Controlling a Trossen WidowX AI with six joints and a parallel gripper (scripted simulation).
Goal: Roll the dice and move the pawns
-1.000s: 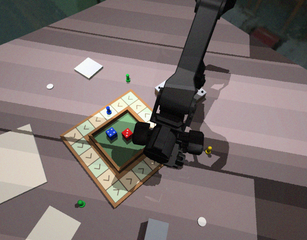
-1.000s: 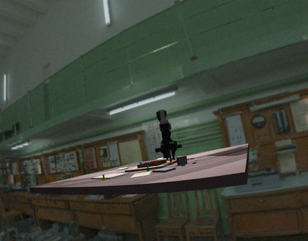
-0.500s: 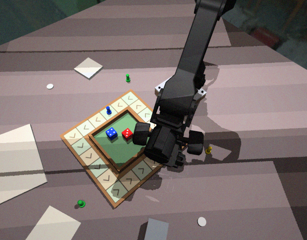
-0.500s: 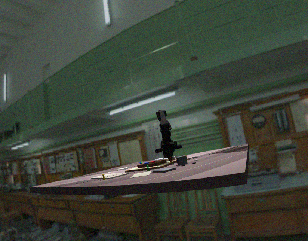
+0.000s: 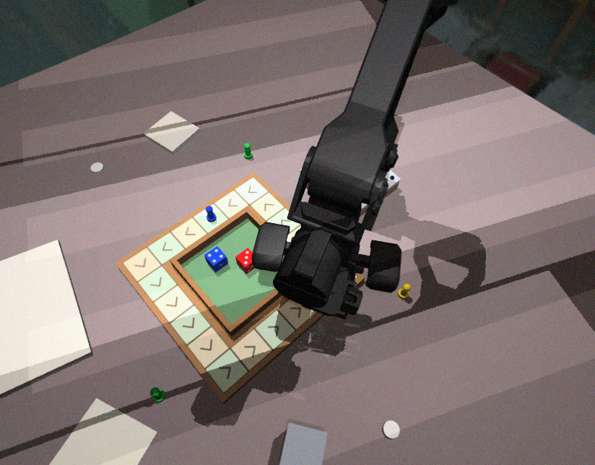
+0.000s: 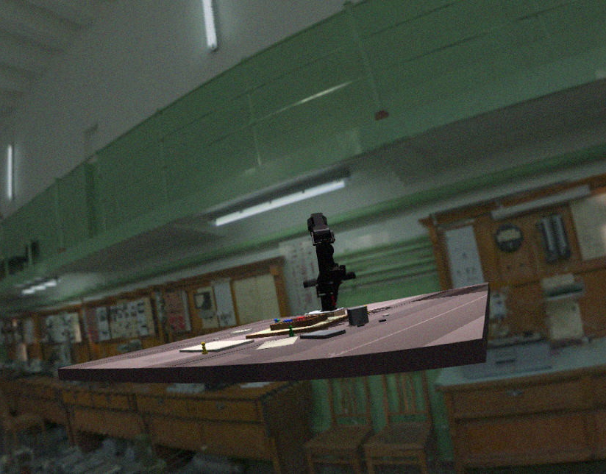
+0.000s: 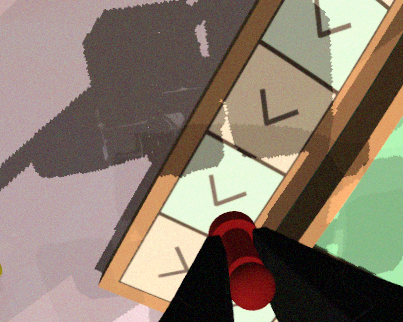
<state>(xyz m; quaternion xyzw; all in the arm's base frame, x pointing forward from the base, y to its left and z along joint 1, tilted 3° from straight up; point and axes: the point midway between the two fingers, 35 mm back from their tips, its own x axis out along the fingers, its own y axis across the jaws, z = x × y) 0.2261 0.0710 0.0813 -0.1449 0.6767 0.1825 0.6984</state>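
Red pawn (image 7: 241,260) upright between the fingertips of the tool (image 7: 237,245), clasped on both sides; board (image 5: 172,323) (image 7: 187,150) beneath.

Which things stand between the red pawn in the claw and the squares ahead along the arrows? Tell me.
Nothing visible blocks the red pawn: the squares ahead that show carry no piece. The arm hides part of that route from above, so I cannot vouch for it.
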